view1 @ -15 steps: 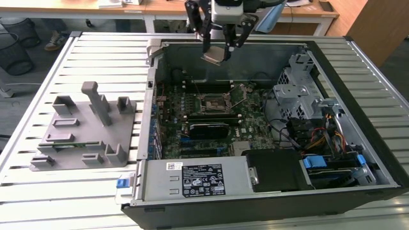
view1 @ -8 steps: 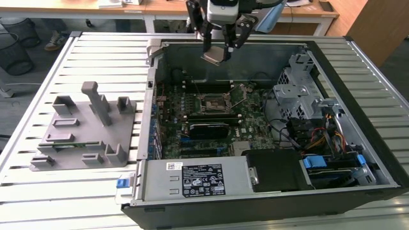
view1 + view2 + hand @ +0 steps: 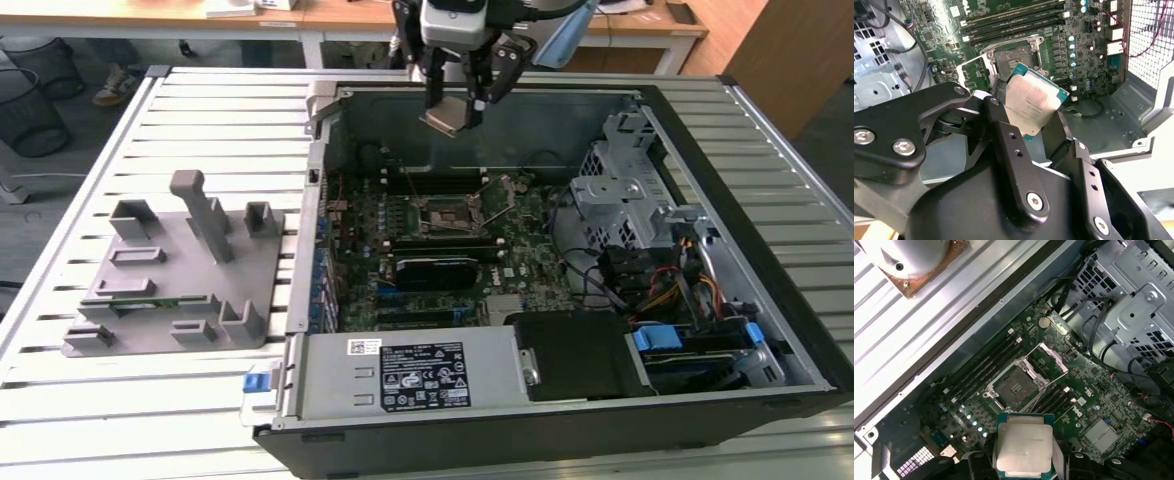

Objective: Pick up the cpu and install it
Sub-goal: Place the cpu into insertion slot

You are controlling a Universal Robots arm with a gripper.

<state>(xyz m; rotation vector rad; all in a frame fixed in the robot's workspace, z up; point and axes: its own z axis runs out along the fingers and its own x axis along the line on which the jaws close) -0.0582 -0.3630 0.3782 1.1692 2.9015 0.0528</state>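
The cpu (image 3: 450,116), a small flat square chip with a silvery top (image 3: 1032,102) and greenish rim (image 3: 1024,445), hangs in the air above the far end of the open computer case. My gripper (image 3: 461,108) is shut on it, its black fingers (image 3: 1004,130) clamping two opposite edges. Below, on the green motherboard (image 3: 441,225), the cpu socket (image 3: 445,216) stands open with its metal load frame lifted (image 3: 1015,386). The chip is well above the socket and a little toward the case's far wall.
A metal drive cage (image 3: 623,190) and cables fill the case on the exterior view's right. The power supply (image 3: 400,370) lies at the near end. A grey fixture block (image 3: 180,275) sits on the slatted table at the exterior view's left. Memory slots (image 3: 984,367) flank the socket.
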